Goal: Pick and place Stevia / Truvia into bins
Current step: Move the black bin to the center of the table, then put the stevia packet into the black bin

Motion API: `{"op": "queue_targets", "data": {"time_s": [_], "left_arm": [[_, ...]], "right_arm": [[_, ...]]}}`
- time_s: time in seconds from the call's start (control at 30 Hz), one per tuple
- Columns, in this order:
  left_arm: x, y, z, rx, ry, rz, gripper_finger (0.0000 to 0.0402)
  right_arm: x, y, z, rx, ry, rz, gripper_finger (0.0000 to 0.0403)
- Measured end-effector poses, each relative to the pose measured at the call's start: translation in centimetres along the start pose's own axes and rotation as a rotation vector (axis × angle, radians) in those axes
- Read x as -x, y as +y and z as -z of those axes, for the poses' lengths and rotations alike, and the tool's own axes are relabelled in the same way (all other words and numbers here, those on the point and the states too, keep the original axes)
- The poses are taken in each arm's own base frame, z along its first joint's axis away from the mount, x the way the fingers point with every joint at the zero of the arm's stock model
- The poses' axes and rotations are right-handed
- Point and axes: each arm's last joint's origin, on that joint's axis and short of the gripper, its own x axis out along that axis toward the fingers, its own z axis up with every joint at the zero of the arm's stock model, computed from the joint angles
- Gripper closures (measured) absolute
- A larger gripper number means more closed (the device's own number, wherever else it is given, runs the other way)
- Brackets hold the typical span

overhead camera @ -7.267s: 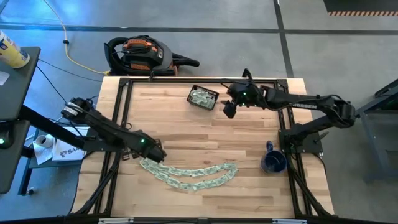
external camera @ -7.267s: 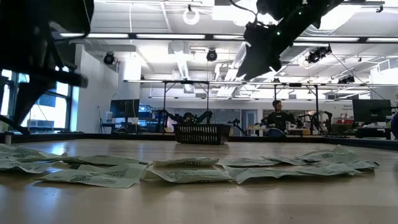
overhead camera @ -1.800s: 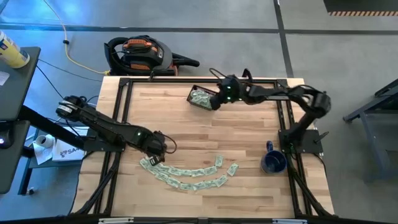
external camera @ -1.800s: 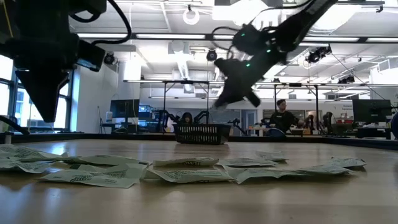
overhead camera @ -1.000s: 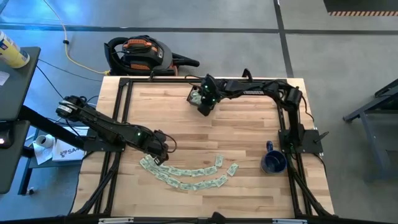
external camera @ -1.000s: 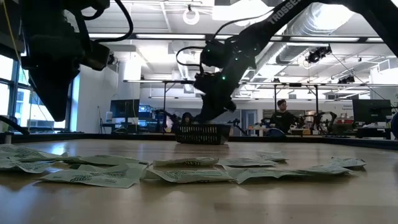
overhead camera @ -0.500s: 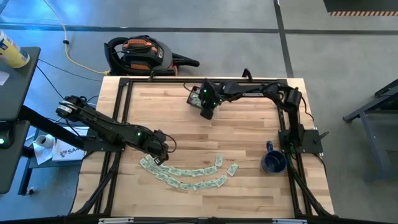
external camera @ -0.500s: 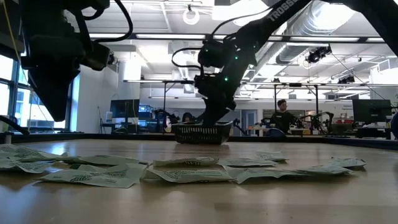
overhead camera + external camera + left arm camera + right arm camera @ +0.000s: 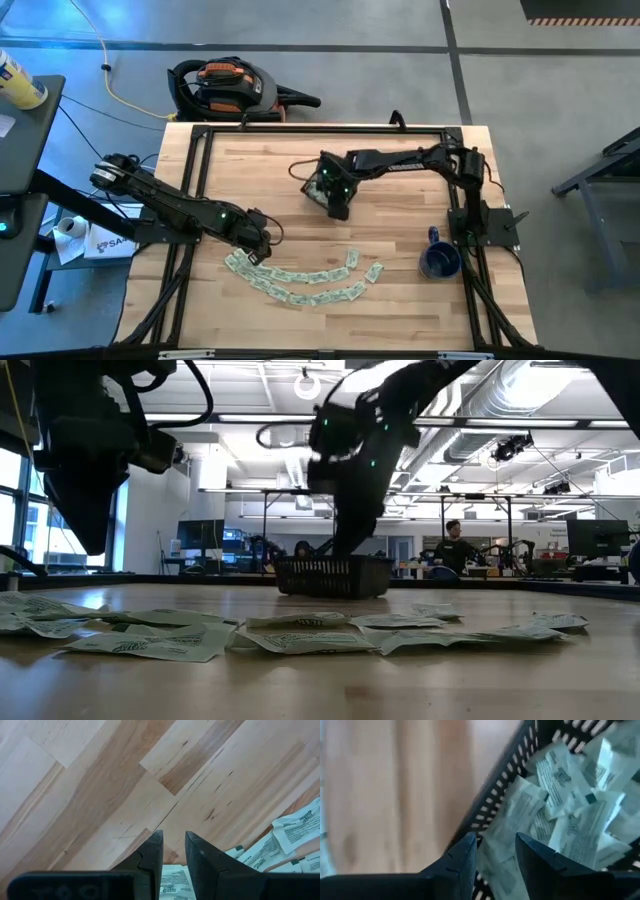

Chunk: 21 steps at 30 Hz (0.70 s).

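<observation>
The dark slatted basket (image 9: 315, 184) stands on the wood table (image 9: 400, 230) near its middle, with pale sachets (image 9: 570, 795) inside. My right gripper (image 9: 338, 205) points down at the basket's right side, open and astride its wall. A curved row of Stevia sachets (image 9: 300, 275) lies flat near the front edge. My left gripper (image 9: 262, 250) hangs just above the row's left end, fingers a little apart with bare wood between the tips (image 9: 173, 836). One sachet (image 9: 172, 882) lies under it. My right gripper (image 9: 495, 840) comes from above, slanting in from the table's right, with the basket's slatted wall (image 9: 490, 815) between its fingers. One finger (image 9: 535, 855) is inside among the sachets, the other (image 9: 462, 857) outside. The basket's bottom (image 9: 335, 592) rests on the table.
A dark blue mug (image 9: 440, 260) stands by the table's right edge, near the right arm's base. Black frame rails (image 9: 200, 180) run along the table's sides. People and benches show far behind the table in the low view.
My right gripper has gone from the far edge toward the table's middle, rolling as it went. The basket has slid along the table with it toward the near edge and shows larger in the low view.
</observation>
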Motion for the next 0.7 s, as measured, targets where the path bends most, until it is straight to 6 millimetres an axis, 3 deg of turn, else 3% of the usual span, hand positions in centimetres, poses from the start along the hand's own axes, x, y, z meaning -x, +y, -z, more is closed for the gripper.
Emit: {"op": "queue_targets", "data": {"time_s": [0.2,0.3,0.4,0.5,0.7], "left_arm": [[0.0,0.0,-0.1,-0.020,-0.021,-0.011,0.0286],[0.0,0.0,-0.1,-0.045,-0.028,-0.016,0.0286],[0.0,0.1,-0.1,-0.090,-0.041,-0.025,0.0286],[0.0,0.1,-0.2,-0.133,-0.063,-0.039,0.0286],[0.0,0.1,-0.3,-0.182,-0.099,-0.060,0.0286]], "right_arm": [[3.8,2.0,-0.6,0.058,-0.067,0.118,0.0275],[5.9,2.2,0.2,0.037,-0.016,0.178,0.0275],[7.3,2.9,1.9,0.037,0.125,0.149,0.0275],[8.3,5.1,3.5,0.109,0.218,0.111,0.0275],[8.1,10.1,9.7,0.266,0.257,0.046,0.0275]]}}
